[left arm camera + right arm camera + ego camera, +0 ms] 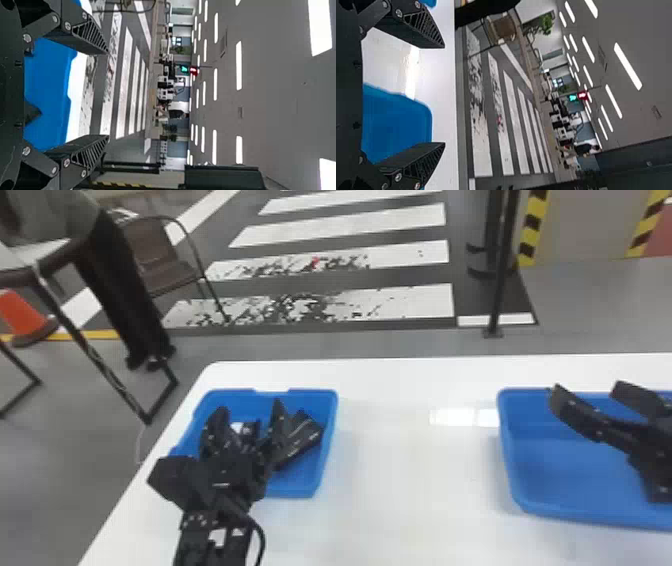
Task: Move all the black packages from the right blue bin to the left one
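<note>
Your left pincer (250,406) is over the left blue bin (300,491), its two flat fingers spread wide apart. A black package (302,436) sits in that bin, towards its right side, just beside the pincer's right-hand finger; you can't tell from here whether the two touch. Something dark with a white patch (239,427) shows between the fingers, but you can't make out whether it is another package. In the left wrist view, a dark pointed corner (32,113) lies against the blue of the bin, between the open fingers and back from their tips.

Your right pincer (586,387) is at the right blue bin (525,410), over its far side, and its fingers stand well apart too, with nothing held between them. The right wrist view has part of that bin below them.

Both bins rest on the white bench (410,480), well apart, with a bright reflection on the top near the right one. Past the bench you have a striped crossing (350,220) on the floor, a brown chair (160,265), an orange cone (20,315) and a black post (500,285).
</note>
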You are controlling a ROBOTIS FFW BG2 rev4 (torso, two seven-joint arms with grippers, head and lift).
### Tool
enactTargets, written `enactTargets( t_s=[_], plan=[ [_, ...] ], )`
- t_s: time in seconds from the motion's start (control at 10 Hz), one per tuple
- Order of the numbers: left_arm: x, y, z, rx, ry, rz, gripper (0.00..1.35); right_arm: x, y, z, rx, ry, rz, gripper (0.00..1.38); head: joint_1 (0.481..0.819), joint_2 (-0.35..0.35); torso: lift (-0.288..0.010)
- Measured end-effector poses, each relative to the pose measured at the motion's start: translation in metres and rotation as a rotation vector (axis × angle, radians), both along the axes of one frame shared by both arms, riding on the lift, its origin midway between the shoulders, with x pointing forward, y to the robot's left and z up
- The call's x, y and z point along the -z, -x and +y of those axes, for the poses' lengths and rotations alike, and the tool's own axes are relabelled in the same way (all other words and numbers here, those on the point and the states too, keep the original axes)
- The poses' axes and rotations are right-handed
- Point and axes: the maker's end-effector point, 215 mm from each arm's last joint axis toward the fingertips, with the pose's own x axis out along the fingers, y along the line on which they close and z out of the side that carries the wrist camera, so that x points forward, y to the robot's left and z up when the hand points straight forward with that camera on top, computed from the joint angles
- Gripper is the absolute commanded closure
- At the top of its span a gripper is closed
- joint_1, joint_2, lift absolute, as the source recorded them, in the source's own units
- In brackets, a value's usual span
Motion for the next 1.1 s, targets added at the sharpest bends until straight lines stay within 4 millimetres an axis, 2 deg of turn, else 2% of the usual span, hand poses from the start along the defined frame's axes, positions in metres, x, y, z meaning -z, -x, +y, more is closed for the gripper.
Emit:
enactTargets(
  t_s=[0.2,0.3,0.5,0.7,0.9,1.1],
  plan=[
    [-0.029,0.010,-0.036,0.076,0.081,-0.065,0.16,0.038,0.000,-0.075,0.161,0.196,0.112,0.16,0.695,0.040,-0.154],
    [-0.036,0.014,-0.050,0.104,0.092,-0.081,0.16,0.059,-0.003,-0.099,0.206,0.254,0.181,0.16,0.695,-0.017,-0.154],
    [-0.032,0.018,-0.068,0.143,0.098,-0.069,0.16,0.093,-0.012,-0.137,0.276,0.338,0.315,0.16,0.695,-0.079,-0.154],
    [-0.031,0.019,-0.072,0.152,0.098,-0.067,0.16,0.119,-0.013,-0.150,0.303,0.353,0.408,0.16,0.695,-0.105,-0.154],
    [-0.031,0.020,-0.070,0.150,0.101,-0.070,0.16,0.137,-0.007,-0.149,0.296,0.346,0.463,0.16,0.695,-0.105,-0.154],
    [-0.032,0.020,-0.069,0.149,0.104,-0.073,0.16,0.145,-0.002,-0.144,0.288,0.332,0.485,0.16,0.695,-0.100,-0.154]
  ],
)
